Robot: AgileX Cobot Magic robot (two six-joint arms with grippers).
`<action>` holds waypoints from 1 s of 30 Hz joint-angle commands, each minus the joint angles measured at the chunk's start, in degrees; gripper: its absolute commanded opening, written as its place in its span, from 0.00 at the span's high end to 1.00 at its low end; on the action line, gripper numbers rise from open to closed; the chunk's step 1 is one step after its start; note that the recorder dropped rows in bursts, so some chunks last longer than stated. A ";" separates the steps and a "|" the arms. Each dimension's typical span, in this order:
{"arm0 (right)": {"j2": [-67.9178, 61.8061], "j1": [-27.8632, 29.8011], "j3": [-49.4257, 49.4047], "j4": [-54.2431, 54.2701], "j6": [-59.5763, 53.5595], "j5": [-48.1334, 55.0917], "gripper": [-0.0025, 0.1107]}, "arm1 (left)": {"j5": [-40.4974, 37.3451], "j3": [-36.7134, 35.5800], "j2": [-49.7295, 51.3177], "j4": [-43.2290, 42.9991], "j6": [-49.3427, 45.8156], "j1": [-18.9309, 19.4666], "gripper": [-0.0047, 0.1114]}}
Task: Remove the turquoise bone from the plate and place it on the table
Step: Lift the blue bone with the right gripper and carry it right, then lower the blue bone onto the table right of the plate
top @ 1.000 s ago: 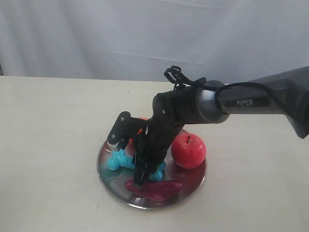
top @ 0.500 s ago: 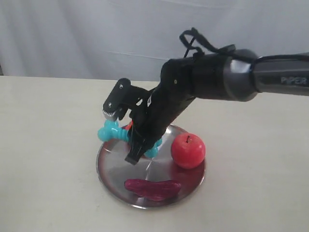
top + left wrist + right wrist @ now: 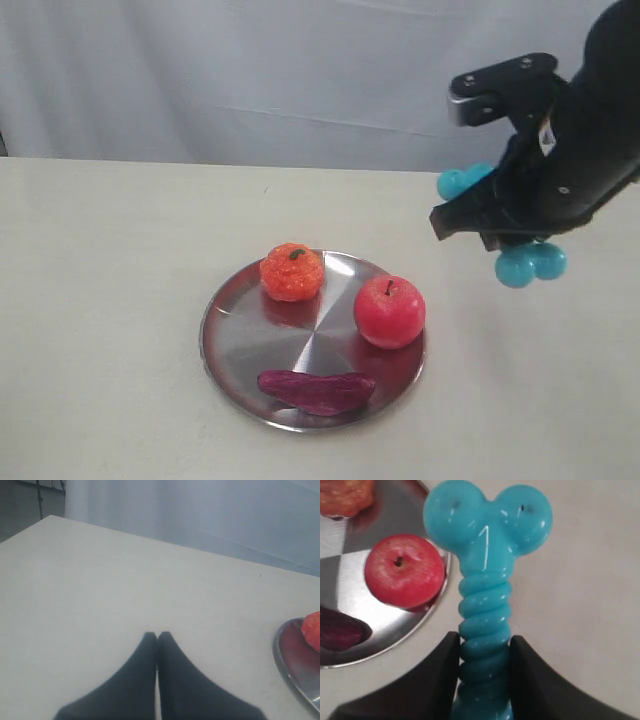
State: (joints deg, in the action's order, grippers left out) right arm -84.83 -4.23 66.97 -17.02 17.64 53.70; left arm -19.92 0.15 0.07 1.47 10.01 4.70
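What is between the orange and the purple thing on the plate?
Nothing, just bare plate between the orange and the purple thing, as the exterior view shows.

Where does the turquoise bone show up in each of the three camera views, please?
Exterior view: the turquoise bone is at upper right, held up, to the right of the plate.
Left wrist view: not in it.
Right wrist view: in the middle of the picture, shaft clamped in the right end effector, beside the apple.
Shared landmark: the plate, which is visible in all three views.
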 commanded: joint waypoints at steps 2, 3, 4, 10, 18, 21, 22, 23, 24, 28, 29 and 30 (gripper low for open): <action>0.35 1.43 -8.44 -4.86 14.11 -8.97 0.98 | 0.30 -0.15 -0.07 -0.01 0.11 -0.28 0.96; 0.08 1.43 -9.93 -5.81 16.46 -10.62 0.98 | 0.30 -0.15 -0.07 -0.01 0.11 -0.28 0.96; -0.11 1.43 -11.01 -6.78 19.12 -12.03 0.98 | 0.30 -0.15 -0.07 -0.01 0.11 -0.28 0.96; -5.87 1.43 -13.79 -11.55 25.72 -15.87 0.98 | 0.30 -0.15 -0.07 -0.01 0.11 -0.28 0.96; -14.31 1.43 -13.79 -16.88 31.25 -17.91 0.98 | 0.30 -0.15 -0.07 -0.01 0.11 -0.28 0.96; -16.53 1.43 -13.79 -17.82 33.05 -20.08 0.98 | 0.30 -0.15 -0.07 -0.01 0.11 -0.28 0.96; -17.21 1.43 -13.79 -17.82 33.05 -21.07 0.98 | 0.30 -0.15 -0.07 -0.01 0.11 -0.28 0.96; -17.82 1.43 -13.79 -17.82 33.05 -22.29 0.98 | 0.30 -0.15 -0.07 -0.01 0.11 -0.28 0.96; -18.22 1.43 -13.79 -17.98 33.05 -23.11 0.98 | 0.30 -0.15 -0.07 -0.01 0.11 -0.28 0.96; -19.41 1.43 -13.79 -18.44 32.91 -26.84 0.98 | 0.30 -0.15 -0.07 -0.01 0.11 -0.28 0.96; -19.39 1.43 -13.79 -18.42 32.91 -27.33 0.98 | 0.30 -0.15 -0.07 -0.01 0.11 -0.28 0.96; -19.39 1.43 -13.79 -18.88 32.91 -27.60 0.98 | 0.30 -0.15 -0.07 -0.01 0.11 -0.28 0.96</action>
State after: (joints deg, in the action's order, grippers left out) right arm -104.29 -3.13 53.13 -34.42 50.15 27.81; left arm -19.92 0.15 0.07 1.47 10.01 4.70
